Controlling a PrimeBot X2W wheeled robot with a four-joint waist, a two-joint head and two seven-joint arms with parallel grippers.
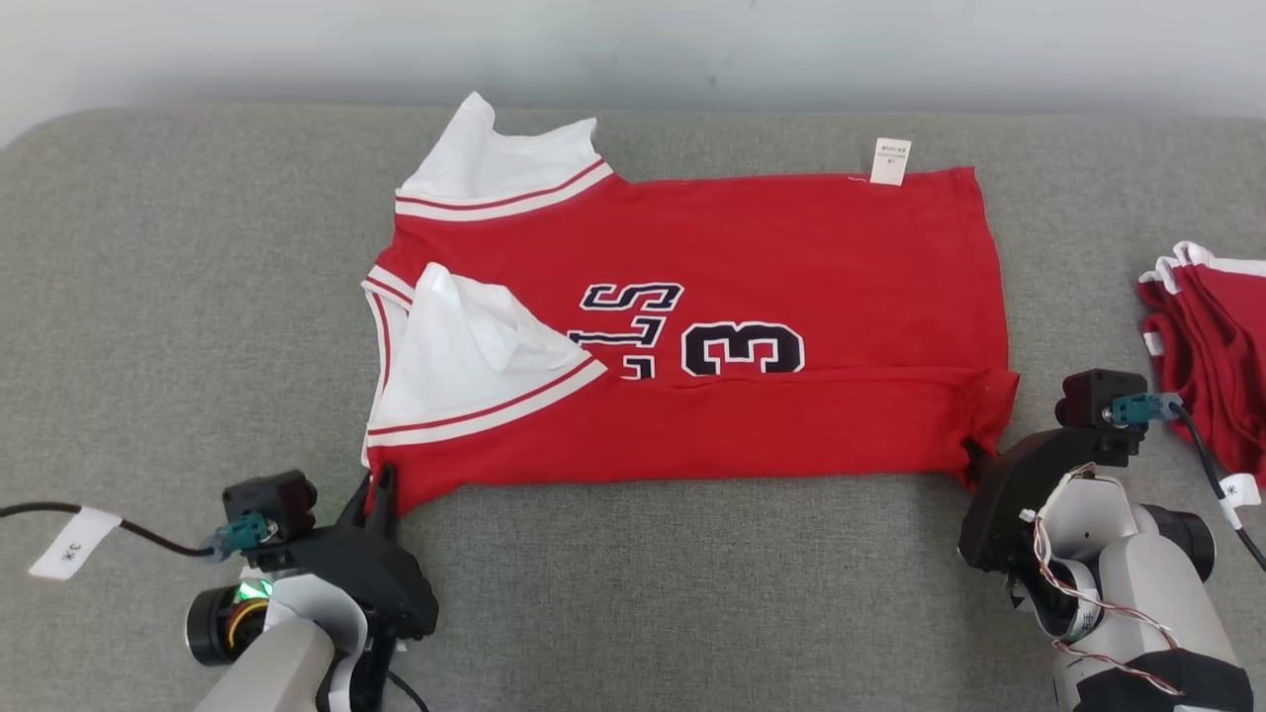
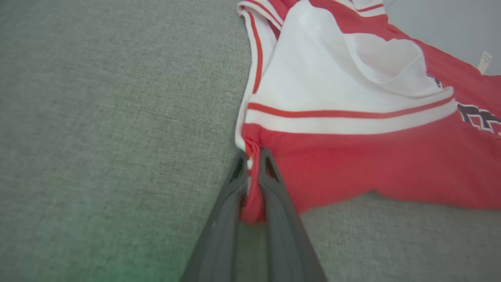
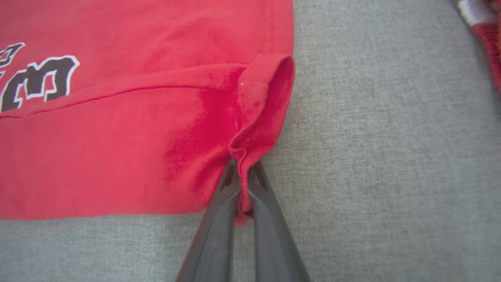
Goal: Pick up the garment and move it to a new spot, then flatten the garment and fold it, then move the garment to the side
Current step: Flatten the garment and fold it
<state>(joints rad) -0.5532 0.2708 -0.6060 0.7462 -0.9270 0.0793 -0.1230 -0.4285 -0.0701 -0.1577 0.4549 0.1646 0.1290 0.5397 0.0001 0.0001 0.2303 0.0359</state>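
Observation:
The garment [image 1: 752, 297] is a red jersey with white sleeves and dark numbers, lying sideways on the grey surface with its near long edge folded over. My left gripper [image 1: 381, 487] is shut on the garment's near left corner; in the left wrist view red cloth [image 2: 252, 184] is pinched between the two dark fingers [image 2: 229, 207]. My right gripper [image 1: 974, 460] is shut on the near right corner by the hem. The right wrist view shows the bunched hem [image 3: 254, 129] squeezed between the fingertips [image 3: 225, 196].
A stack of folded red garments [image 1: 1212, 346] lies at the right edge, close to my right wrist. The grey fabric surface [image 1: 178, 297] has free room to the left and along the front. A pale wall [image 1: 633, 49] runs behind. A white tag [image 1: 890, 161] sticks out at the jersey's far edge.

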